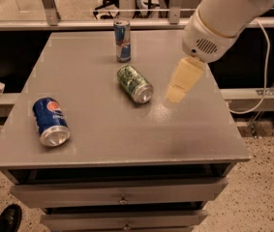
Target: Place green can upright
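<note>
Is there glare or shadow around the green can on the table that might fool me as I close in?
Camera view: a pale sheen sits on the grey tabletop just right of the green aluminium can, below the cream tool hovering there; camera view again: the can's silver end glints mildly, and no hard shadow falls across it.
</note>
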You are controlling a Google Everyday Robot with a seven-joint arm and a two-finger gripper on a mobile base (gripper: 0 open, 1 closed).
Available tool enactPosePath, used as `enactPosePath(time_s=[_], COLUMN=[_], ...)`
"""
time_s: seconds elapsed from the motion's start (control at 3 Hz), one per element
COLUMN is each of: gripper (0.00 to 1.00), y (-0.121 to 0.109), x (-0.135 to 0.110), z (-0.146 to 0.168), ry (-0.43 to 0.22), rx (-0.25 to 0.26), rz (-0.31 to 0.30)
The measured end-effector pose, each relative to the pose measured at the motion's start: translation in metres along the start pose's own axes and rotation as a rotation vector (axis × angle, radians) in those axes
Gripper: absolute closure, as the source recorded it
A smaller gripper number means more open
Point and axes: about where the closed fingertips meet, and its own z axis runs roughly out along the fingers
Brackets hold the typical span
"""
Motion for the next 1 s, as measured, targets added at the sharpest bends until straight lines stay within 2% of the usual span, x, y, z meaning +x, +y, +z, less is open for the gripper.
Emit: enactPosePath(time_s=[0.33, 1.0], gripper=[0.0, 0.0], y=[0.0019, 0.0025], x=[-0.0064, -0.013], z=[0.0028, 0.0055], ry=[-0.004, -0.017], rx=[-0.005, -0.014], rz=[0.053, 0.05])
